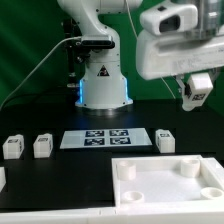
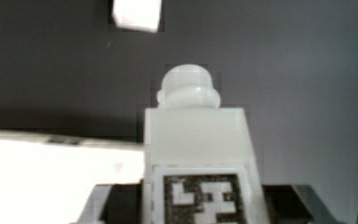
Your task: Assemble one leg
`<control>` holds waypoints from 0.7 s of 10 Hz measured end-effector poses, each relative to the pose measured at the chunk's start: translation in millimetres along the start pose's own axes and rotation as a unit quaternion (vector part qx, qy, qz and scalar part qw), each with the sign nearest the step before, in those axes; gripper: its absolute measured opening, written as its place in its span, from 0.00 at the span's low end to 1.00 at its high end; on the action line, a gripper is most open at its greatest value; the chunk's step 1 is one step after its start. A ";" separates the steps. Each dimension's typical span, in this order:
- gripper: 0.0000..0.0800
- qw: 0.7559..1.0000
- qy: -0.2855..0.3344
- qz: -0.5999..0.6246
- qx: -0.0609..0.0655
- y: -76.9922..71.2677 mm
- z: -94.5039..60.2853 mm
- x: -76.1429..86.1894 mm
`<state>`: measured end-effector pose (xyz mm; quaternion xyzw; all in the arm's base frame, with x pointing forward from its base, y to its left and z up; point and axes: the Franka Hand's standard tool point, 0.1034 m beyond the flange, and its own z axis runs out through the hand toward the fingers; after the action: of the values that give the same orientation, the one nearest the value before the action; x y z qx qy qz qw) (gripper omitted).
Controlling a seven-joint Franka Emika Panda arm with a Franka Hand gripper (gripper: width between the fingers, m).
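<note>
Upper right in the exterior view, the tool (image 1: 197,92) is clamped on the leg (image 2: 197,140), high above the surface (image 1: 60,178). I'd tilt its rounded peg plumb, then lower slowly over a corner hole of the white tray-like part (image 1: 160,186).

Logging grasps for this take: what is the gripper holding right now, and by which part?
The gripper holds a leg, pinched on the sides of its tagged end; the rounded peg end sticks out free.
</note>
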<state>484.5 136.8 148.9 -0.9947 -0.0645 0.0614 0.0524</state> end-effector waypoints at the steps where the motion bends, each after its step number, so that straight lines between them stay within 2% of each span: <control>1: 0.36 1.000 0.022 0.011 -0.006 -0.4 -8.6 -4.9; 2: 0.36 0.995 0.096 0.007 -0.006 0.0 -11.7 6.7; 3: 0.36 0.985 0.174 0.003 -0.008 0.8 -9.8 6.2; 4: 0.36 0.988 0.157 0.002 -0.011 2.7 -1.4 -6.1; 5: 0.36 0.987 0.158 0.003 -0.009 2.0 -3.3 0.0; 6: 0.36 0.979 0.205 -0.010 -0.013 -1.2 5.0 12.9; 7: 0.36 0.981 0.189 -0.039 -0.022 12.2 17.6 26.4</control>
<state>509.7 130.0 127.1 -0.9860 -0.0930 -0.1315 0.0438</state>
